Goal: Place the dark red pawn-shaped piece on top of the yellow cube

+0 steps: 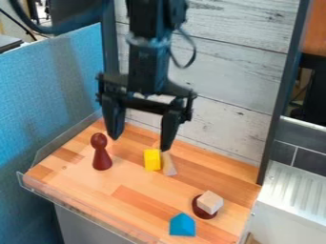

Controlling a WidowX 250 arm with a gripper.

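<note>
I see my gripper (140, 144) hanging, fingers wide apart, above and right of the red peg (102, 159) as I view it; the yellow block (152, 159), also right of that peg, looks light, stiff and perhaps slick, best pinched across its flat sides.

Pale, weathered planks (229, 71) with dark knots and seams run across the back behind a wooden counter (137, 195), framed by a dark post (280, 100) on the right, and a clear rim (76, 207) lines the counter's front edge. A blue partition (47, 95) stands on the left. At the right, grey tiles (309, 164) sit above a white ribbed panel (296, 195).
</note>
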